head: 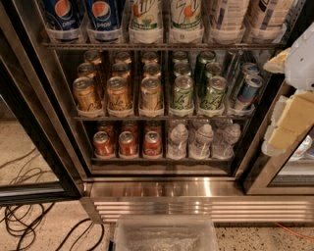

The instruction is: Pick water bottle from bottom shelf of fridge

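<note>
Tool [294, 105] hovering at right edge, grip state: open | target: water bottle [202, 141] standing on bottom shelf [162, 159] | advice: going in low and level, keeping right of red cans [128, 143].

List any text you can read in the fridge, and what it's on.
"pepsi": two blue bottles, top rack, left.
"7UP", partly cropped: two green-and-white bottles beside them.
Too blurred to read: gold cans, green cans, red cans, white bottles top right.
No readable label: water bottles on the bottom shelf.
No text seen: the tool, at the right edge, level with the green cans.
</note>
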Motion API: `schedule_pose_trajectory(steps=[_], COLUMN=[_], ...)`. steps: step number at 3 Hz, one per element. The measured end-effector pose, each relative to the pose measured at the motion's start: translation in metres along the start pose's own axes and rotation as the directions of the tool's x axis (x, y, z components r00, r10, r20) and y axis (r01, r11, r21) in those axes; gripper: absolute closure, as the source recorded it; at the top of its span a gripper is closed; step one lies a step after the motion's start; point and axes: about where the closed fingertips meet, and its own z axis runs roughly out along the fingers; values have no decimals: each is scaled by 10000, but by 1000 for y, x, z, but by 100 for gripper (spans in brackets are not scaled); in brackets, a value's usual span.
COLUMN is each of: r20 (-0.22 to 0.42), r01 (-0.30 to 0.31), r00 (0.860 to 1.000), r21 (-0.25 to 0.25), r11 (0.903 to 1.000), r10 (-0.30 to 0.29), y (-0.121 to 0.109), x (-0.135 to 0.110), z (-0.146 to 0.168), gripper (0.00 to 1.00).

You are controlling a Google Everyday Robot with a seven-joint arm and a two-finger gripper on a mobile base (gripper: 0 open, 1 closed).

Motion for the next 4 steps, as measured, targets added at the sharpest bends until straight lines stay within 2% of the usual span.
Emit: schedule_pose_trajectory(steps=[1, 2, 3, 4], r20=[1236, 1980, 2030, 1897], r01=[-809, -1934, -3216, -4729], r00=[9881, 9565, 9202, 8585], r21=[-888, -1201, -955, -667], r11=[9928, 9737, 9420, 8786], r10=[916, 2144, 3348, 4764], y=[27, 62, 92, 108], x=[-1, -9, -14, -1], z=[28, 49, 75, 116], gripper=[0, 0, 0, 0])
